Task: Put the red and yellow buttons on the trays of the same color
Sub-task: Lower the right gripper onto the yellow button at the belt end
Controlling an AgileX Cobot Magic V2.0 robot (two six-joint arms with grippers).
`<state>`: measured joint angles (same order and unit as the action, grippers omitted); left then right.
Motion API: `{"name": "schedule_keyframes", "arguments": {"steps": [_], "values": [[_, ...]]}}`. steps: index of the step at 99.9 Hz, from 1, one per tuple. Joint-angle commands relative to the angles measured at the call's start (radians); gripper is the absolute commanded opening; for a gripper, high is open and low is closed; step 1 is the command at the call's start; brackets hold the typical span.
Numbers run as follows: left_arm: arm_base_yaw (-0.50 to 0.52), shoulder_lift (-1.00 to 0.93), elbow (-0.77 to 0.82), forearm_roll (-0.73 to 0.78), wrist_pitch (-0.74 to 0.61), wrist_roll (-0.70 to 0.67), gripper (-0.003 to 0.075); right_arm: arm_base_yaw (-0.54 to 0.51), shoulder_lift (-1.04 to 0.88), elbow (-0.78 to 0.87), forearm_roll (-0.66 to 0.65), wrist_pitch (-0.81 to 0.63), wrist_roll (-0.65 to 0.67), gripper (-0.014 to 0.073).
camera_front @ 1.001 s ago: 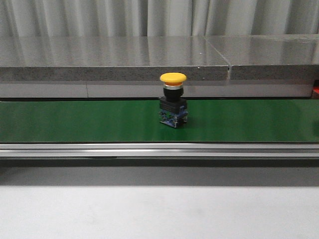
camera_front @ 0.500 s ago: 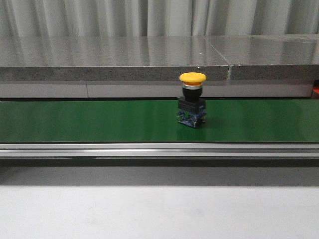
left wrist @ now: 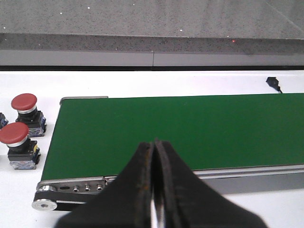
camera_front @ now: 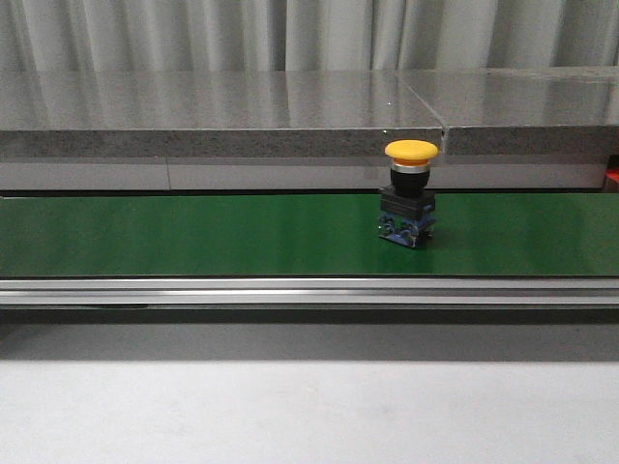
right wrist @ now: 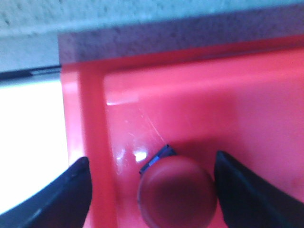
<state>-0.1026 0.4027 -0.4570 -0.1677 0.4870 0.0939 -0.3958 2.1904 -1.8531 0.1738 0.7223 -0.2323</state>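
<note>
A yellow button (camera_front: 411, 151) on a black and blue base stands upright on the green conveyor belt (camera_front: 193, 237), right of centre in the front view. In the right wrist view a red button (right wrist: 177, 191) sits inside the red tray (right wrist: 90, 118), between the spread fingers of my right gripper (right wrist: 152, 190), which is open around it. My left gripper (left wrist: 154, 152) is shut with nothing in it, hovering over the near rail of the belt (left wrist: 166, 130). Two more red buttons (left wrist: 23, 102) (left wrist: 14, 134) stand on the white table beside the belt's end. No yellow tray is in view.
A grey stone ledge (camera_front: 222, 116) runs behind the belt. A metal rail (camera_front: 309, 290) borders the belt's front edge. A sliver of red (camera_front: 613, 176) shows at the far right edge of the front view. A small black item (left wrist: 272, 81) lies on the table beyond the belt.
The yellow button has travelled to the right along the belt, from about the centre to right of centre. A dark thing at the right edge of the belt has gone out of the front view.
</note>
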Motion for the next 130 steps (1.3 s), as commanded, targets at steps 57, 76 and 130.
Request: {"name": "schedule_keyframes", "arguments": {"steps": [57, 76, 130], "values": [[-0.007, 0.006, -0.031, -0.017, -0.070, 0.001, -0.0019, -0.002, -0.298, -0.112, 0.045, 0.250, -0.010, 0.0543], [-0.007, 0.006, -0.031, -0.017, -0.070, 0.001, -0.0019, 0.036, -0.407, -0.037, 0.055, 0.305, -0.028, 0.0542], [-0.007, 0.006, -0.031, -0.017, -0.070, 0.001, -0.0019, 0.185, -0.869, 0.583, 0.061, 0.165, -0.035, 0.0542]]}}
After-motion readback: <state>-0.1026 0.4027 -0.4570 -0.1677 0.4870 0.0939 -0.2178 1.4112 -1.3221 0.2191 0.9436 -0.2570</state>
